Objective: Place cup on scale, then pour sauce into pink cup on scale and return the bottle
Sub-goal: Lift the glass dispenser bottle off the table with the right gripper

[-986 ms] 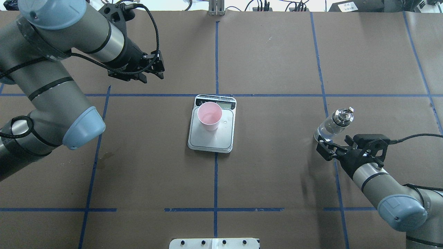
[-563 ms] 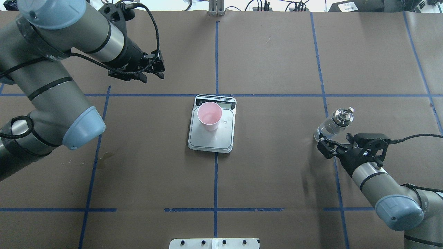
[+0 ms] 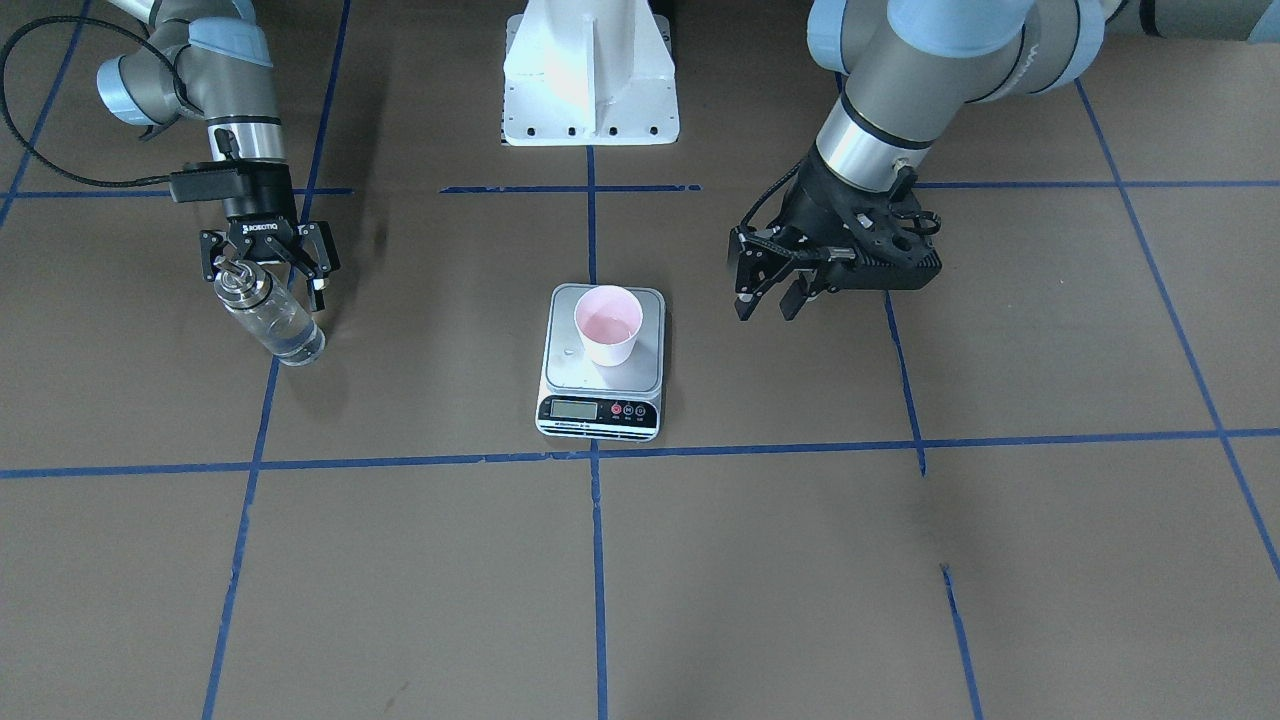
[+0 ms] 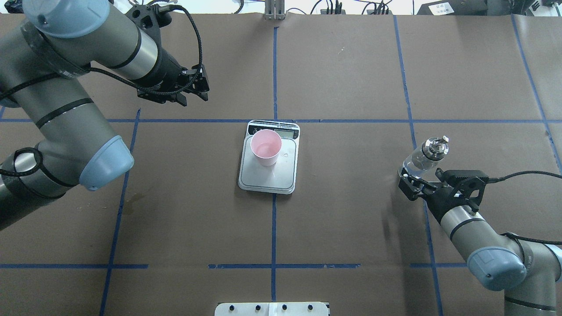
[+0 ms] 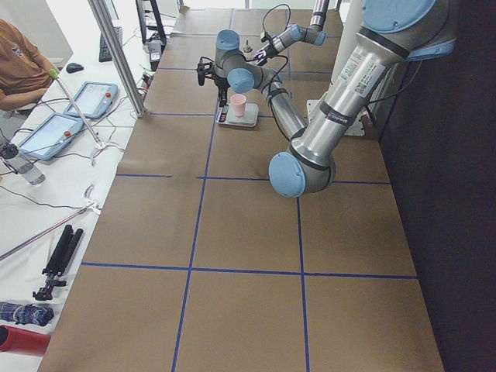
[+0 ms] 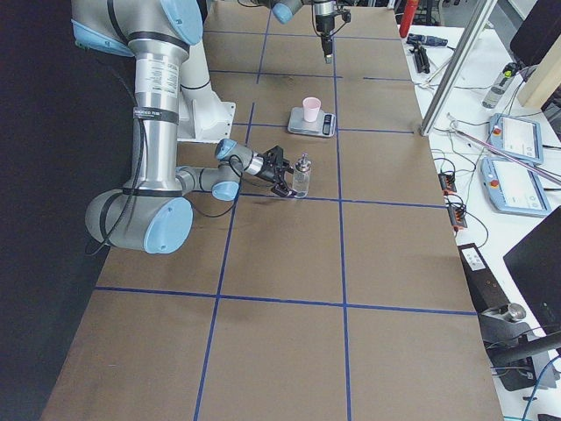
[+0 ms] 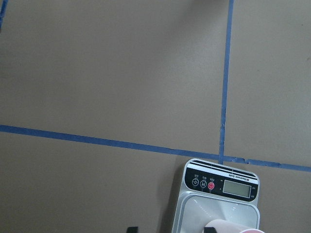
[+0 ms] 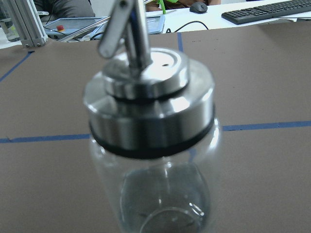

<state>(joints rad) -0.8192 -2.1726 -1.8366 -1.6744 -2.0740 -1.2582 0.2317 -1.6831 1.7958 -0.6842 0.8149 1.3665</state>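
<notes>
Standing bottle (image 3: 275, 322) beside right gripper (image 3: 266, 272) (spread)

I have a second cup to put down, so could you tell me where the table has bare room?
Bare: the wide stretch between the scale and the bottle, and the squares on the robot's side of the scale. Crowded: around the bottle, where the open right tool sits, and beyond the scale leftward, under the left tool.
</notes>
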